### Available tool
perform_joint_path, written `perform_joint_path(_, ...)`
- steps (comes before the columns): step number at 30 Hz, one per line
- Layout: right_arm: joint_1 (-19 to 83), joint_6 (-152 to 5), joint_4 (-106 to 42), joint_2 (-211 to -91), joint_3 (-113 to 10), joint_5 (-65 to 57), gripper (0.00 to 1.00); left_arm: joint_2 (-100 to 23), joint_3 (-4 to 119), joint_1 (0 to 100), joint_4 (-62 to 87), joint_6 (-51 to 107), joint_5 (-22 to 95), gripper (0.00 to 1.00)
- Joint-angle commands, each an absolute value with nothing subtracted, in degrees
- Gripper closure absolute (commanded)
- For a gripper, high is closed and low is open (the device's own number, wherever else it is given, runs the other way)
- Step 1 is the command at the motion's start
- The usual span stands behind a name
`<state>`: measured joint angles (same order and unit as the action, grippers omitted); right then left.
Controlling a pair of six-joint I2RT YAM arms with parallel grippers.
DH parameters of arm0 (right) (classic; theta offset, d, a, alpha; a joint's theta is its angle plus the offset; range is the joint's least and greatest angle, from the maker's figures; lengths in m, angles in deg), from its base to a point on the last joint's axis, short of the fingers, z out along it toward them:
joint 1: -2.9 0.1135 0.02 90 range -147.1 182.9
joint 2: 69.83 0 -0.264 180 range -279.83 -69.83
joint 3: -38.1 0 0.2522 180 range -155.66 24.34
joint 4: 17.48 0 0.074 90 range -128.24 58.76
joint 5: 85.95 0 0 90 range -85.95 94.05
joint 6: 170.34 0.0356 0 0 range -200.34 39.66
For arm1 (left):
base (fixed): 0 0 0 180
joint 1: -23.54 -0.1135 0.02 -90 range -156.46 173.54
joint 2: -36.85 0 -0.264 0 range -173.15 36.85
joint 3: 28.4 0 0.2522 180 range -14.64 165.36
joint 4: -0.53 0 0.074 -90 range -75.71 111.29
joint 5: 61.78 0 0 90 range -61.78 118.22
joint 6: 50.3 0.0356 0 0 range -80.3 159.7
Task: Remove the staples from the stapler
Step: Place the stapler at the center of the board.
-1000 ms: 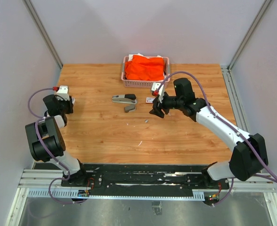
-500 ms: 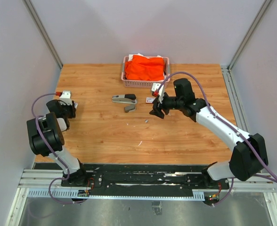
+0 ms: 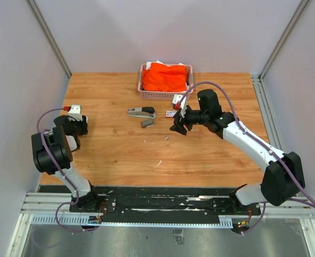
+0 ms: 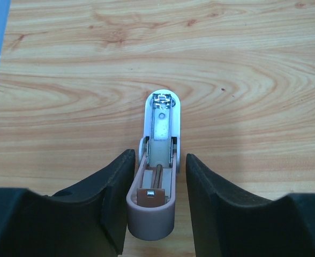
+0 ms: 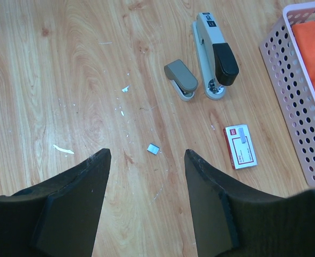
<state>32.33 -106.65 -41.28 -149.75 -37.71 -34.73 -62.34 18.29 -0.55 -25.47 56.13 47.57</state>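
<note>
My left gripper (image 4: pixel 160 156) loose around opened small stapler (image 4: pixel 162 115), gap one side; right gripper (image 5: pixel 144 160) spread, empty; I'd lift left straight, no nudging.

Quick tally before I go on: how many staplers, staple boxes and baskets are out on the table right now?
Staplers: 3 (open white one, grey-and-black one, small taupe one)
Staple boxes: 1
Baskets: 1
Total: 5
</note>
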Motion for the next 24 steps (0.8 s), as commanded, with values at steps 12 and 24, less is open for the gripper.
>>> perform_joint_path(12,31.3,-105.7,-39.9,-148.6,-37.0,-36.4,0.41,-62.7,17.7,-1.7,-29.7,54.9,47.7,0.35)
perform_joint_path(24,31.3,-105.4,-39.8,-148.5,-36.7,-36.6,0.41,-60.7,18.5,-4.3,-28.5,54.3,46.5,0.23)
